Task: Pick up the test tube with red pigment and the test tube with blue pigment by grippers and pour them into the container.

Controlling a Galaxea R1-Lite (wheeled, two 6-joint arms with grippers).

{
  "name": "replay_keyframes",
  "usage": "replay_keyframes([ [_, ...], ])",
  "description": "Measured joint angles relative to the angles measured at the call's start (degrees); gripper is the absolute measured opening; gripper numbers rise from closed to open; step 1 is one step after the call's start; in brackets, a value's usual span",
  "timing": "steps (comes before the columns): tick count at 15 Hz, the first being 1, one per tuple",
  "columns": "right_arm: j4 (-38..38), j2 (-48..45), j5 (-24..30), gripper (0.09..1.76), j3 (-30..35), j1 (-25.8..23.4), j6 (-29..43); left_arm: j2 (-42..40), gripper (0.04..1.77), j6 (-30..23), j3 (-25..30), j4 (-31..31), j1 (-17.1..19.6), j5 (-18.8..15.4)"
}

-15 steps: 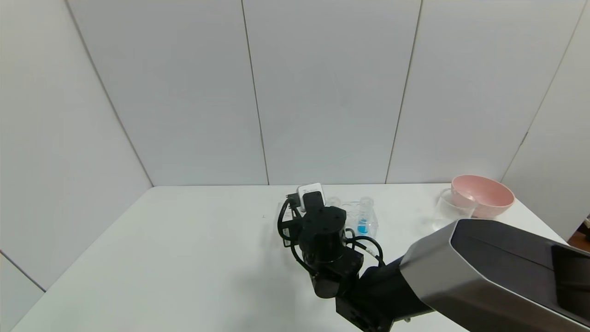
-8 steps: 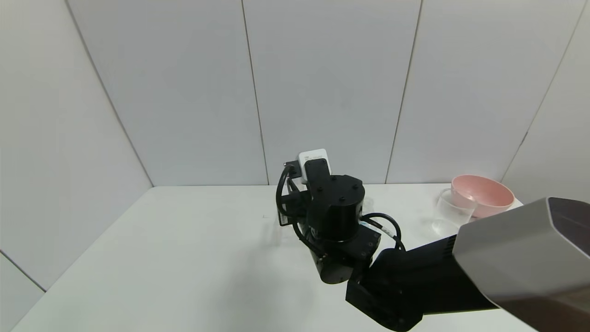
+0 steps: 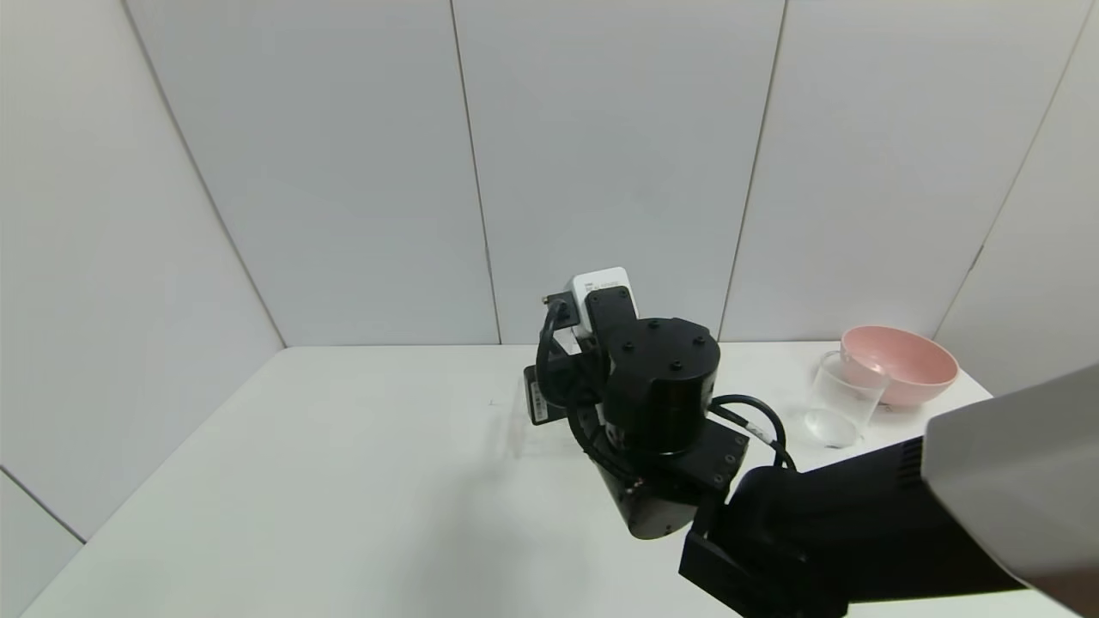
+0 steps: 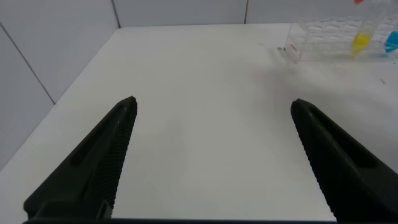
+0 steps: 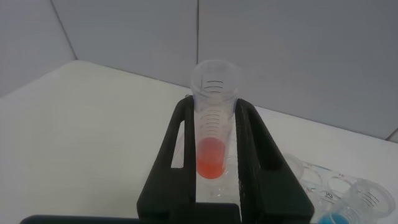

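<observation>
Clamping red-pigment test tube (image 5: 213, 134), right gripper (image 5: 214, 155)

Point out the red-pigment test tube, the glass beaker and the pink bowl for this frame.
test tube with red pigment (image 5: 210, 158): right wrist view, on the red liquid, between the right claw's fingers.
beaker (image 3: 840, 396): head view, on its clear side wall.
pink bowl (image 3: 914, 382): head view, on its outer wall.

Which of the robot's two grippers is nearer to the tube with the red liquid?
The right one. The right gripper is shut on the red tube, lifted above the table. The left gripper hangs open over bare table, well away from the rack.
</observation>
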Motion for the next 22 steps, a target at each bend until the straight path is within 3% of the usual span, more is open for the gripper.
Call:
replay_keyframes([
  [6,0.2,-19.0,11.1,0.45,24.1,-3.2,-0.5,0.0,1.76,0.0,0.0,0.0,0.0,0.0],
  [9,0.5,-28.7,22.3,0.45,35.0,-12.6,-1.1,0.0,1.76,0.0,0.0,0.0,0.0,0.0],
  [12,1.7,-35.5,35.3,0.45,41.7,-25.5,-1.4,0.0,1.76,0.0,0.0,0.0,0.0,0.0],
  [16,10.9,-41.0,53.5,0.45,42.6,-45.5,-2.3,0.0,1.76,0.0,0.0,0.0,0.0,0.0],
  [20,19.1,-41.4,70.6,0.45,37.3,-63.9,-7.2,0.0,1.76,0.0,0.0,0.0,0.0,0.0],
  [22,22.2,-38.6,76.6,0.45,33.0,-71.1,-11.8,0.0,1.76,0.0,0.0,0.0,0.0,0.0],
])
